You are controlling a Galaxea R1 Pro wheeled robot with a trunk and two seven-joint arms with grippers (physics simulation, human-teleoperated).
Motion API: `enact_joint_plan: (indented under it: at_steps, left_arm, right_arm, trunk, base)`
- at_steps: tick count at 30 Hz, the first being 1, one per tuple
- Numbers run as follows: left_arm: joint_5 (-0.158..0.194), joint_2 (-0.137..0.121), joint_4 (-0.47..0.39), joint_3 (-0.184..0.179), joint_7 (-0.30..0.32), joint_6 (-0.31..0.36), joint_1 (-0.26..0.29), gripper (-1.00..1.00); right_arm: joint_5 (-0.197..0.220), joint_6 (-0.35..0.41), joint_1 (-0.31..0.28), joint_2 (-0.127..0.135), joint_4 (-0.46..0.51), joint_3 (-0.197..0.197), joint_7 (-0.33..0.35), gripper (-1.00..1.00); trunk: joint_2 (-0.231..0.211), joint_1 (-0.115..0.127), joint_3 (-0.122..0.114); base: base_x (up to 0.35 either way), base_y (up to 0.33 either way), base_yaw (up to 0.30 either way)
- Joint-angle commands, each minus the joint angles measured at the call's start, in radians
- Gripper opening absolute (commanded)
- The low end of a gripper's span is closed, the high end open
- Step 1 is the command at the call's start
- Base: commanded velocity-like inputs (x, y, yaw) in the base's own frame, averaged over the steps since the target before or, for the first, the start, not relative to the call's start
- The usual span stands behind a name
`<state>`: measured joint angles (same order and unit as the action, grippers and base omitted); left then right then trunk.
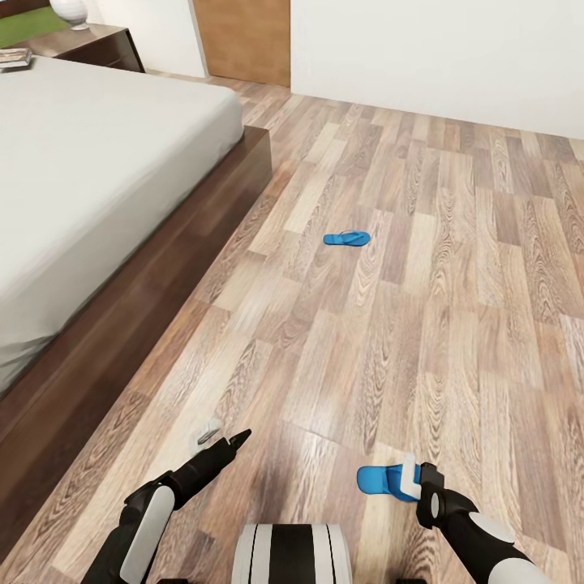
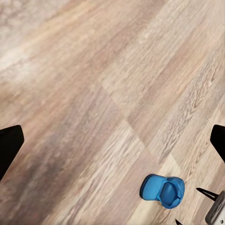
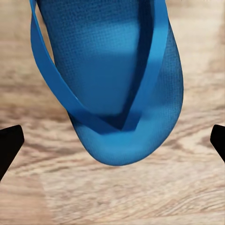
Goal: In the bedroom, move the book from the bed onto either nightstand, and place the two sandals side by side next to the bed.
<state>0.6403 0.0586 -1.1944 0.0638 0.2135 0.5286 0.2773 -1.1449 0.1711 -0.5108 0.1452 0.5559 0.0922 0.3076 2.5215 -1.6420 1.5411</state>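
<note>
One bright blue sandal (image 1: pixel 347 238) lies flat on the wood floor, well away from the bed (image 1: pixel 97 170). The other sandal (image 1: pixel 375 478) lies close in front of me, directly under my right gripper (image 1: pixel 407 480). In the right wrist view this sandal (image 3: pixel 110 93) looms large, strap side up. The right gripper (image 3: pixel 112 145) stands open with its dark fingertips (image 3: pixel 9 145) far apart on either side of the rounded end. My left gripper (image 1: pixel 224 439) hovers open over bare floor, holding nothing; its wrist view catches the near sandal (image 2: pixel 162 191) off to one side. A small flat object (image 1: pixel 15 56) at the bed's far end is too small to identify.
The bed's dark wooden frame (image 1: pixel 154 308) runs along my left. A nightstand (image 1: pixel 97 45) with a white vase (image 1: pixel 70 11) stands beyond the bed. White walls and a wooden door (image 1: pixel 243 36) close off the far side. Plank floor (image 1: pixel 438 308) stretches ahead and right.
</note>
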Motion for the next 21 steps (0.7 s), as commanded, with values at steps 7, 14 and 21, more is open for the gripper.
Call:
enact_joint_plan:
  at_steps: [7, 14, 21]
  left_arm:
    - [0.005, 0.001, -0.001, 0.005, 0.003, 0.009, 0.0, 1.0]
    - [0.004, 0.001, -0.001, 0.005, 0.003, 0.009, 0.0, 1.0]
    - [0.004, 0.001, -0.001, 0.005, 0.003, 0.008, 0.0, 1.0]
  right_arm:
    - [-0.007, 0.005, 0.0, 0.002, 0.003, 0.006, 0.005, 1.0]
    - [-0.007, 0.005, 0.0, 0.002, 0.004, 0.006, 0.005, 1.0]
    - [-0.007, 0.005, 0.0, 0.002, 0.004, 0.005, 0.005, 1.0]
  trunk:
    - [0.0, 0.0, 0.001]
    - [0.0, 0.0, 0.001]
    - [0.0, 0.0, 0.001]
  base:
    - [0.042, 0.034, 0.0]
    - [0.133, 0.115, 0.0]
    - [0.006, 0.005, 0.0]
